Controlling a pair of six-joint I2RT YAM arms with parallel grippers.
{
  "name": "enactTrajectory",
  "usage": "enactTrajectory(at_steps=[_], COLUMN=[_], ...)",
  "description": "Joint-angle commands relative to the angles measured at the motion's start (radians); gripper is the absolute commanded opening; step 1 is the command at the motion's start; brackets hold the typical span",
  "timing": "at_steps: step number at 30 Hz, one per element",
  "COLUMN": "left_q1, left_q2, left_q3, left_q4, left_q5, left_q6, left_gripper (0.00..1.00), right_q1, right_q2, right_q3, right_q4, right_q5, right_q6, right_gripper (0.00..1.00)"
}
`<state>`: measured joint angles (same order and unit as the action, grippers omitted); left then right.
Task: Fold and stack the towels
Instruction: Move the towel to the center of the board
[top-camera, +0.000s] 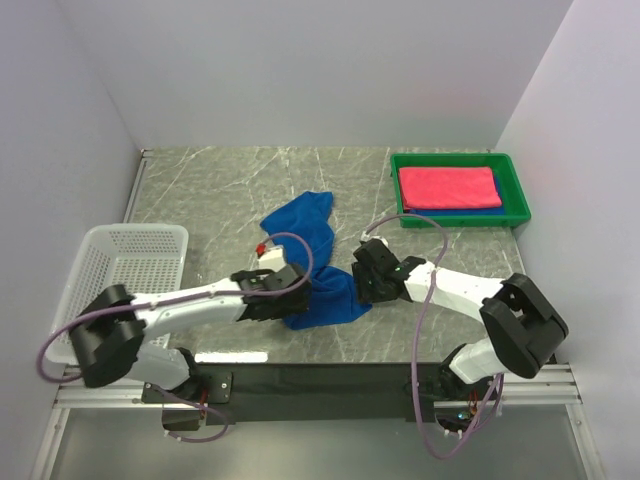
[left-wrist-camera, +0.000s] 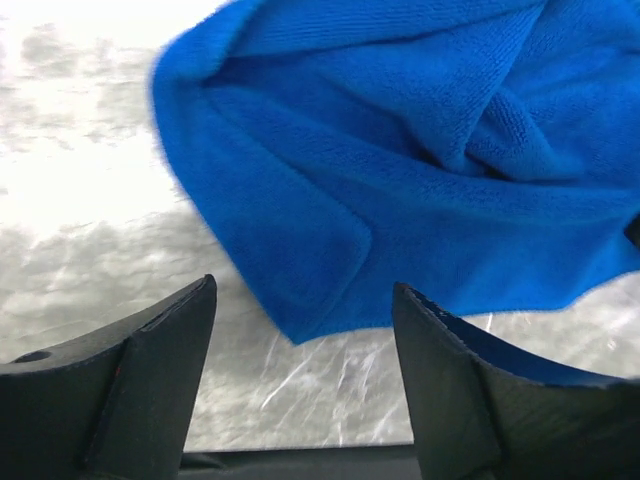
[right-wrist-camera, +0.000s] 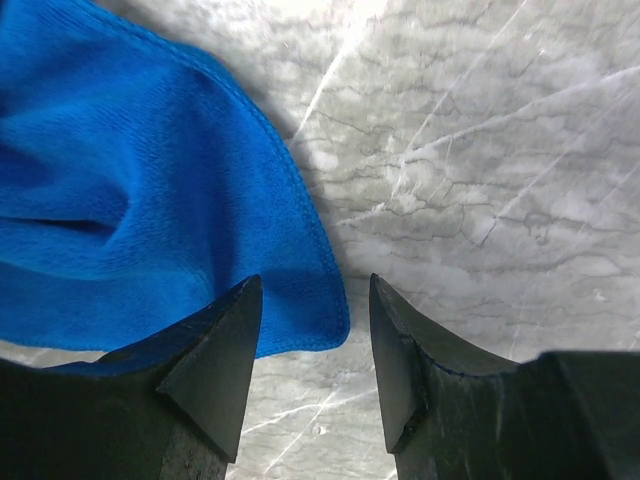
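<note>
- Top view: only here is the whole desk (top-camera: 220, 190) seen. A green tray (top-camera: 515, 190) stands at the far right corner. In it a folded pink towel (top-camera: 447, 187) lies on a second blue towel (top-camera: 480, 211), of which only a thin edge shows. A white basket (top-camera: 120, 255) stands at the left edge.
- Top view: the loose blue towel (top-camera: 305, 250) lies crumpled in the middle of the desk, well apart from the tray. The left arm (top-camera: 190, 300) stretches low from the left and the right arm (top-camera: 455, 285) from the right. The left hand (top-camera: 292, 296) and the right hand (top-camera: 362, 275) are at the near end of the cloth, on opposite sides. How wide the hands stand is not clear here.
- Left wrist view: the left hand (left-wrist-camera: 302, 292) has its fingers wide apart and holds nothing. The loose blue towel (left-wrist-camera: 400, 150) lies bunched just in front, with one corner pointing towards the gap.
- Right wrist view: the right hand (right-wrist-camera: 312, 285) is partly open, with bare desk (right-wrist-camera: 480, 150) showing in the gap. The hemmed corner of the loose blue towel (right-wrist-camera: 130, 190) lies between the fingers. I cannot tell if it touches, but it is not gripped.
</note>
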<state>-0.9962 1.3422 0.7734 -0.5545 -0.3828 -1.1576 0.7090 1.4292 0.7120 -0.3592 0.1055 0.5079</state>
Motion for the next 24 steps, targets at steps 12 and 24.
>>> enactTrajectory(at_steps=[12,24], left_q1=[-0.071,-0.099], left_q2=[0.265,0.374], left_q3=[0.217,0.27], left_q4=[-0.139,-0.249], left_q5=[-0.157,-0.22], left_q6=[-0.027,-0.074], left_gripper=[0.62,0.42], right_q1=[0.024,0.023], right_q2=[0.071,0.054], right_q3=[-0.034,-0.043], right_q4=[0.022,0.04], right_q5=[-0.015,-0.029], right_q6=[0.02,0.011], right_gripper=[0.03,0.0])
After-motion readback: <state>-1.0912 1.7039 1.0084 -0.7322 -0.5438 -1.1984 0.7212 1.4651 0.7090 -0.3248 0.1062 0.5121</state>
